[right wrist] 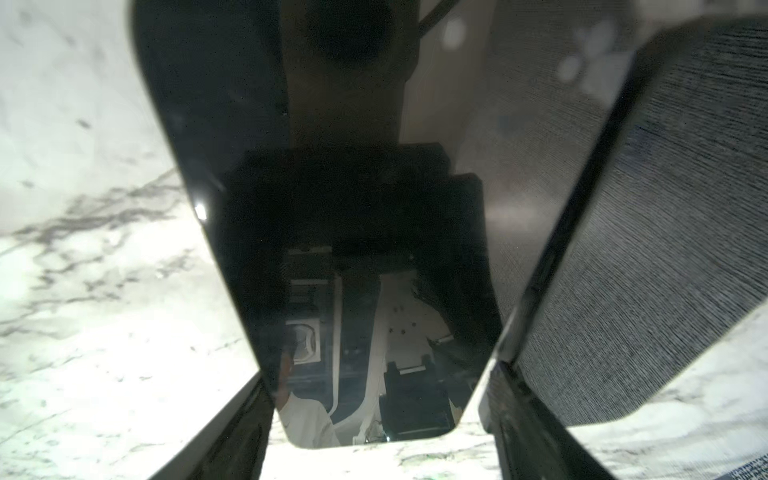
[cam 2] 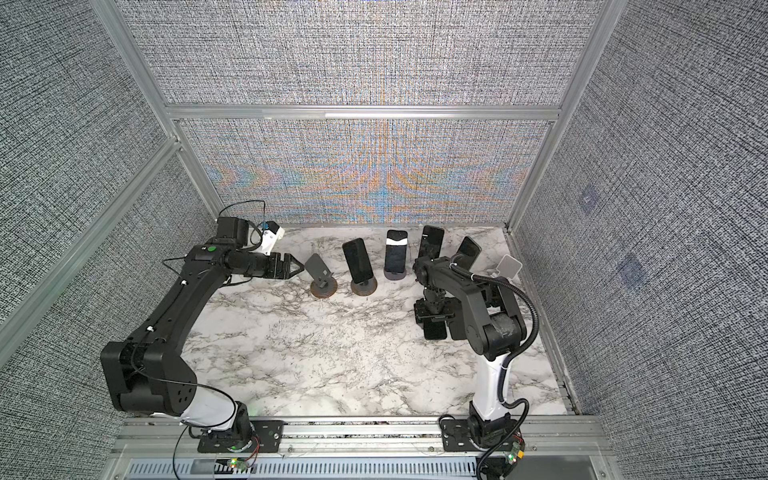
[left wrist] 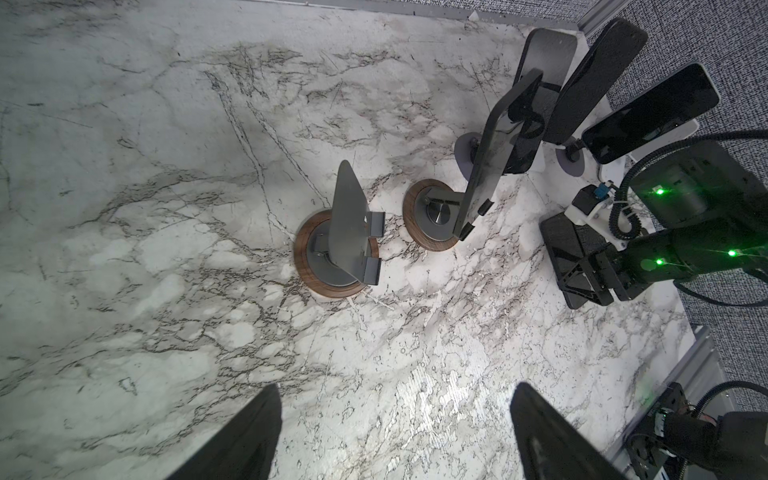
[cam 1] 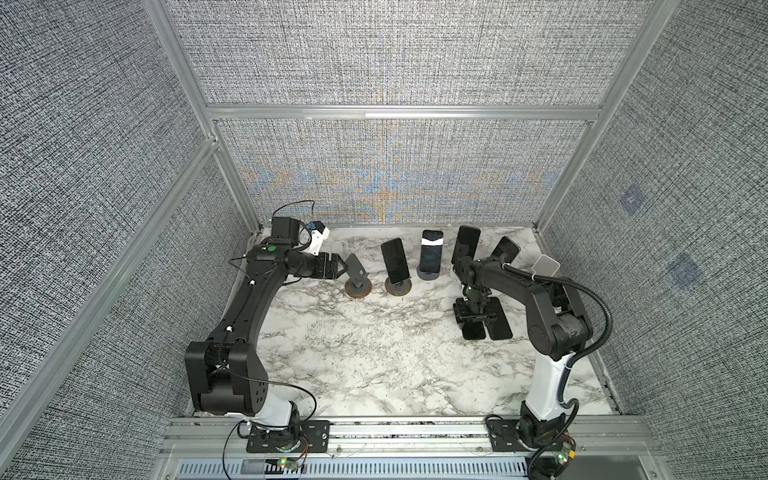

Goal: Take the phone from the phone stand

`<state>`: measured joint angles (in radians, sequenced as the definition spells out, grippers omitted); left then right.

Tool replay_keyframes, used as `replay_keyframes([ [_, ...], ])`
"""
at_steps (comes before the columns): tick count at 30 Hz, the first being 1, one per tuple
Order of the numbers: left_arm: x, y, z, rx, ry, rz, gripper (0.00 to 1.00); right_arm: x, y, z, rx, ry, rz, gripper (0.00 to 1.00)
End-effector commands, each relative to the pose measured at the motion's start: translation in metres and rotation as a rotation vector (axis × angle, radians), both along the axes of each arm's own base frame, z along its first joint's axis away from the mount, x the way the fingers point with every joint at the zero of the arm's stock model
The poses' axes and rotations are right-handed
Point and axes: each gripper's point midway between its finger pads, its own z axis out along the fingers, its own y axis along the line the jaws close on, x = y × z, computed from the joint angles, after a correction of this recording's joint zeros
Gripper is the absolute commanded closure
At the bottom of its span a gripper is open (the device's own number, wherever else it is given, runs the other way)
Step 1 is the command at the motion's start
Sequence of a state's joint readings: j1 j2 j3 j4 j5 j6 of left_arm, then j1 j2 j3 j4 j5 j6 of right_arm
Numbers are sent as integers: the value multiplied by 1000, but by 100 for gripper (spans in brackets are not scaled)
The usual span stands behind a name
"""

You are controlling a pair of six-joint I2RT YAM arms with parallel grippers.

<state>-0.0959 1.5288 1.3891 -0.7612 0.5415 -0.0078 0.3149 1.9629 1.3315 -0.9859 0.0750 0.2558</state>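
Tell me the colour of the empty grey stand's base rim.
Rim: brown wood grain; clearest in left wrist view.

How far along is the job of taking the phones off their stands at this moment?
Done: two stands are empty, the wooden-base stand and the white stand, and a flat phone lies on the table. In hand: the right pincer straddles a second flat phone; its grip is unclear. The left pincer is open, empty. Left: four phones on stands.

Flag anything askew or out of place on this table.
Nothing spilled or broken. A phone lies flat under the right claw, a second phone splayed beside it. The leftmost stand and the white stand are empty.
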Motion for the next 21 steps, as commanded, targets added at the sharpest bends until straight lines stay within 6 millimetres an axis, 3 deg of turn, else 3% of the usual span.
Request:
replay_keyframes([
  [1, -2, -1, 2, 1, -3, -13, 13, 3, -9, -2, -53, -18, 10, 23],
  [8, -2, -1, 2, -1, -2, -13, 13, 4, -3, 22, -53, -56, 4, 24],
  [14, -1, -1, -1, -1, 6, -13, 13, 7, 33, 51, 2, -142, 9, 33],
  [18, -1, -1, -2, 0, 9, -13, 13, 12, 56, 38, 83, -135, -9, 49],
  [21, -2, 0, 1, 1, 2, -12, 13, 14, 65, 25, 106, -127, -16, 52],
])
